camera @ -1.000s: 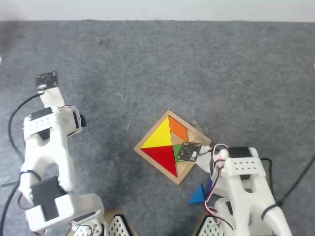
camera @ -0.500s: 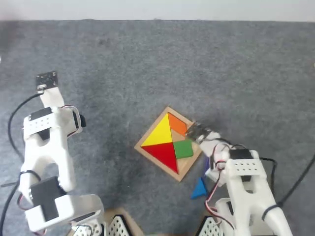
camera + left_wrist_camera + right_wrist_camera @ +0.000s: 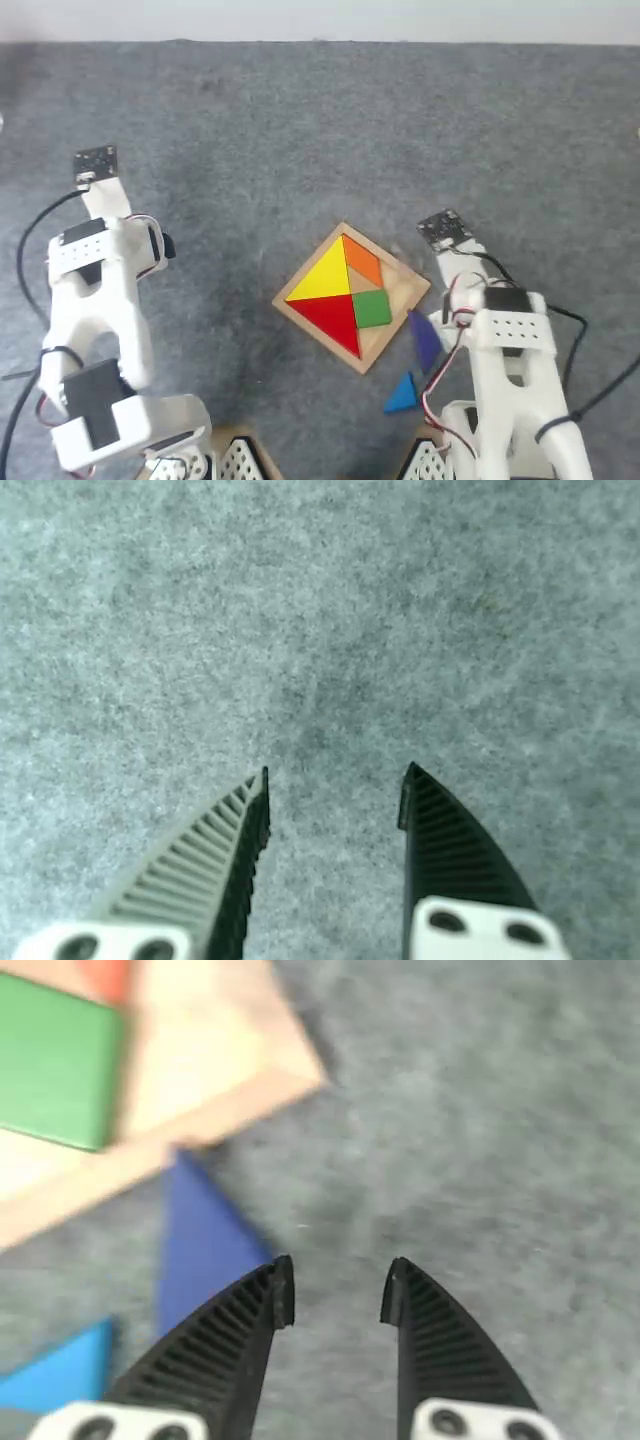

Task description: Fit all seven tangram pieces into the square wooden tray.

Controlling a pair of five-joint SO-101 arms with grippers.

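Hovering over bare grey worktop [image 3: 480,1110], the right hand [image 3: 335,1295] has its fingers spread with nothing between them. Just beside one fingertip lies a dark blue piece [image 3: 205,1245], flat on the worktop, with its point reaching up to the tray's edge. A bit further out on that same side sits a light blue triangle [image 3: 55,1375], also loose on the worktop. Past the dark blue one is the square wooden tray [image 3: 392,335]. It's holding the green square [image 3: 372,308], red triangle [image 3: 332,318], yellow triangle [image 3: 322,278] and orange piece [image 3: 362,262], with bare wood showing in the corner nearest this hand. The left hand [image 3: 336,780] is also spread wide and holding nothing, over plain grey worktop, well apart from the tray and all the pieces.
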